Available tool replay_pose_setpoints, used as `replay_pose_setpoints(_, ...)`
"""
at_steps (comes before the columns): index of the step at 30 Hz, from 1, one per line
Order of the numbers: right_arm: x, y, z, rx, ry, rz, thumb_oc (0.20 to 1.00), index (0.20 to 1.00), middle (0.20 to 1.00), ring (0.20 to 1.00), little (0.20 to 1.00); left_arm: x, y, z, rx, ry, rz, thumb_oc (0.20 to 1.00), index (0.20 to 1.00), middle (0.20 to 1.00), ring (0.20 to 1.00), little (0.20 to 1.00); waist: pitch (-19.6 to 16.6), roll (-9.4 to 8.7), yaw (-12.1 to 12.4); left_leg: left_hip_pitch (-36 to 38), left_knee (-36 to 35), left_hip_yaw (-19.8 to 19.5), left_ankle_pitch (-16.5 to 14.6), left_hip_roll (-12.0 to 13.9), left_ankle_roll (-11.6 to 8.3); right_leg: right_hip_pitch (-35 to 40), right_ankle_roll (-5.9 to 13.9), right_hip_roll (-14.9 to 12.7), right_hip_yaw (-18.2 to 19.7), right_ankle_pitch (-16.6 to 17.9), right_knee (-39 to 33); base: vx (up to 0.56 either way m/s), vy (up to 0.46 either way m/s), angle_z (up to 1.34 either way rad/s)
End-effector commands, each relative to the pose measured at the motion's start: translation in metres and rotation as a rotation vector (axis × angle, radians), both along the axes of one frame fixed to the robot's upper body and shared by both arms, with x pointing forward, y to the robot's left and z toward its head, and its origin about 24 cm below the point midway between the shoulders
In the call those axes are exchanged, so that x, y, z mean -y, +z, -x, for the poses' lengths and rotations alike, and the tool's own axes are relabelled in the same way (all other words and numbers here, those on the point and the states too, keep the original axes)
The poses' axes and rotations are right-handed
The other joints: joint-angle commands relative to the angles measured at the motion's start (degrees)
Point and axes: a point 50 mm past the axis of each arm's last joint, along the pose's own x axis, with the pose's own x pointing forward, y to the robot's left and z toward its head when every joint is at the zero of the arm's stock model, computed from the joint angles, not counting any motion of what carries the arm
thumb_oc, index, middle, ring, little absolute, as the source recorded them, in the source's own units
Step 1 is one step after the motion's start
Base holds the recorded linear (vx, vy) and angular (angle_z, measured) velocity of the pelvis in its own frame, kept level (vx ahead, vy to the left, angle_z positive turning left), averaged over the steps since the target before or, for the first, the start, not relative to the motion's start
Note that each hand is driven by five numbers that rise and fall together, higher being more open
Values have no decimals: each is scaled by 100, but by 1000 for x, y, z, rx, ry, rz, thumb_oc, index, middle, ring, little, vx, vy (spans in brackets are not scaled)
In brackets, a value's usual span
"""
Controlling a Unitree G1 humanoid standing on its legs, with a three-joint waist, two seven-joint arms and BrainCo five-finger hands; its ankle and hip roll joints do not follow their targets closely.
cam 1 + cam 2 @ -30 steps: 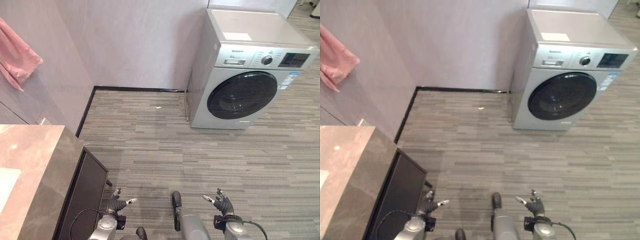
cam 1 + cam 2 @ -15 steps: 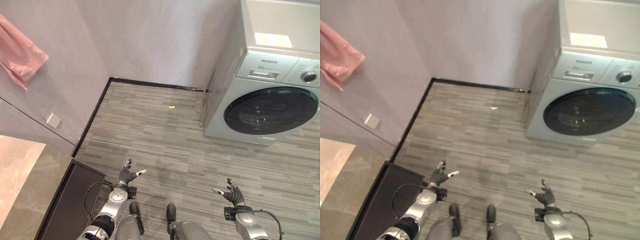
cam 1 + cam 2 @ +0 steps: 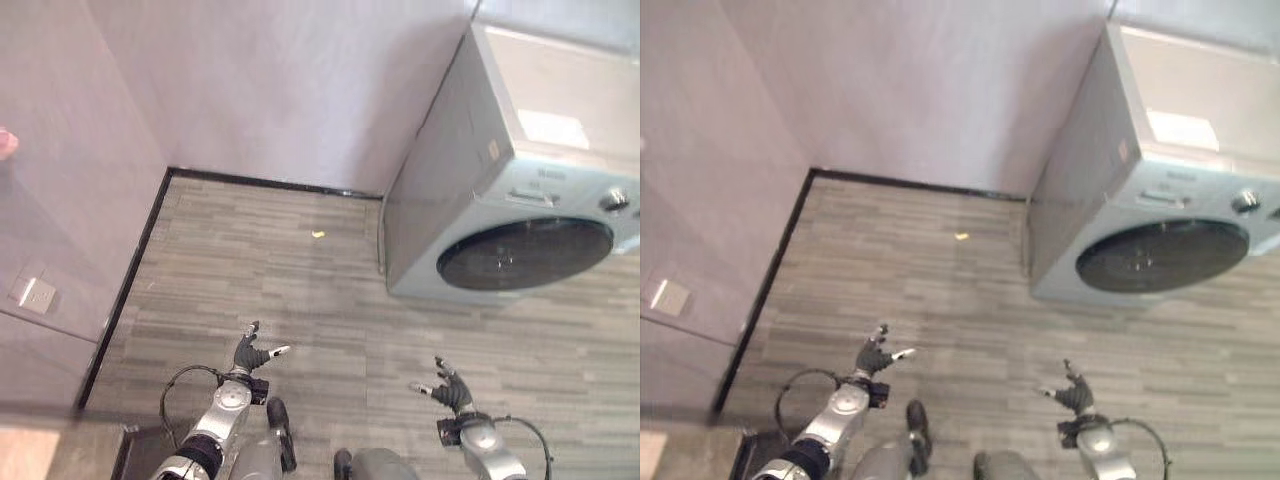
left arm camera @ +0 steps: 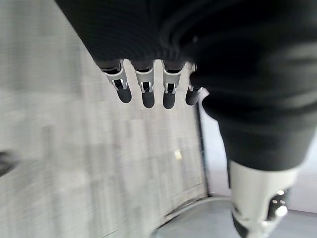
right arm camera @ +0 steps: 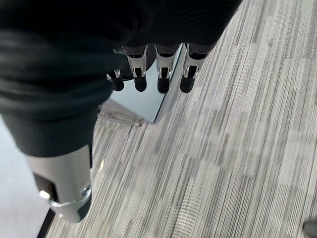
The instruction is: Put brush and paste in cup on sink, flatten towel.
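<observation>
Since the earlier frames the whole picture has shifted, which is taken as a move of the camera and not of the things: the pink towel, seen in part on the left wall before, is now reduced to a sliver point(image 3: 5, 142) at the picture's left edge, and the stone-topped surface is cut down to a pale corner point(image 3: 20, 462) at lower left. The brush, the paste and the cup cannot be seen, so the task's things are judged to lie off to the robot's left and nothing of the task is judged begun.

The left hand point(image 3: 250, 353) and the right hand point(image 3: 447, 386) are held low over the floor, fingers straight and relaxed, thumbs spread, nothing grasped; this is judged a carrying posture for walking or turning, not a reach.

A front-loading washing machine point(image 3: 520, 210) stands against the back wall at the right, and a small yellow scrap point(image 3: 317, 234) lies on the wood-grain floor point(image 3: 250, 270) near the back wall. A wall socket point(image 3: 32, 292) is set low on the left wall. Nothing is seen between the hands and the surface.
</observation>
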Motion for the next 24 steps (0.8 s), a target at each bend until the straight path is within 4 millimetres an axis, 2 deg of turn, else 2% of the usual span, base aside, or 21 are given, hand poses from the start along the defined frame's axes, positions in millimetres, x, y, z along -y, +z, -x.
replay_pose_setpoints(1,1,15,-21,92,24,11,1000,1000,1000,1000,1000,0,10,-5,65,-73,-74,1000,1000,1000,1000,1000,8,164,62,-21,281,-289,-155,248,-210,34,262,289,210,1430,-1535,276,185,24)
replay_pose_setpoints(2,-1,15,-21,94,27,8,1000,1000,1000,1000,1000,-2,8,-4,54,-68,-82,1000,1000,1000,1000,1000,-5,165,72,88,207,-266,-170,227,-218,-8,255,170,23,1411,-1745,200,113,28)
replay_pose_setpoints(3,-1,15,-21,93,27,8,1000,1000,1000,1000,1000,-2,8,-4,54,-68,-82,1000,1000,1000,1000,1000,14,165,53,116,195,-286,-168,219,-219,26,255,162,3,1401,-1751,300,18,42)
replay_pose_setpoints(4,-2,14,-20,92,19,-4,1000,1000,1000,1000,1000,-6,1,1,29,-47,-98,1000,1000,1000,1000,1000,-81,164,63,319,9,-300,-231,215,-314,-77,272,-153,-354,1409,-2572,325,-37,52)
replay_pose_setpoints(6,-2,12,-18,85,7,-7,1000,1000,1000,1000,1000,-5,-3,4,11,-39,-83,1000,1000,1000,1000,1000,-92,130,-11,522,8,-474,-288,112,-375,-192,359,-184,-194,1625,-3245,334,-45,51)
replay_pose_setpoints(7,-2,12,-18,84,7,-7,1000,1000,1000,1000,1000,-5,-3,4,10,-39,-83,1000,1000,1000,1000,1000,-79,142,-18,542,12,-486,-302,121,-377,-152,360,-176,-210,1630,-3272,239,-49,59)
replay_pose_setpoints(9,-1,10,-13,73,-7,-6,1000,1000,1000,1000,1000,-2,-2,4,15,-55,-81,1000,1000,1000,1000,1000,-72,119,-101,734,50,-706,-395,63,-432,-314,474,-302,85,1977,-3769,364,-80,77)
replay_pose_setpoints(10,2,7,-9,57,-14,-2,1000,1000,1000,1000,1000,0,-3,4,13,-66,-84,1000,1000,1000,1000,1000,-74,99,-179,904,85,-915,-496,20,-463,-413,576,-359,364,2200,-4006,460,-103,108)
replay_pose_setpoints(12,7,1,4,15,-33,-2,1000,1000,1000,1000,1000,5,-5,6,5,-89,-83,1000,1000,1000,1000,1000,-175,52,-230,1073,199,-1290,-636,-88,-518,-282,594,-298,638,2204,-3944,452,-179,150)
replay_pose_setpoints(14,7,-2,6,0,-32,-1,1000,1000,1000,1000,1000,5,-8,8,-5,-72,-81,1000,1000,1000,1000,1000,-280,13,-194,1110,269,-1415,-666,-77,-566,-128,542,-293,490,2305,-3983,302,-212,131)
replay_pose_setpoints(17,11,-1,5,-8,-8,16,1000,1000,1000,1000,1000,-1,-14,17,-35,-33,-59,1000,1000,1000,1000,1000,-426,22,-95,1144,297,-1563,-549,43,-680,86,447,-229,224,2256,-4065,216,-218,67)
replay_pose_setpoints(19,14,0,5,-8,-1,27,1000,1000,1000,1000,1000,-7,-19,23,-64,-9,-58,1000,1000,1000,1000,1000,-491,35,-37,1146,288,-1680,-407,218,-824,237,346,-121,20,2131,-4167,171,-260,34)
replay_pose_setpoints(24,22,3,4,-2,-9,72,1000,1000,1000,1000,1000,-12,-25,29,-99,26,-51,1000,1000,1000,1000,1000,-493,39,6,1082,496,-1780,-188,457,-1018,385,161,96,-136,1880,-4200,93,-181,9)
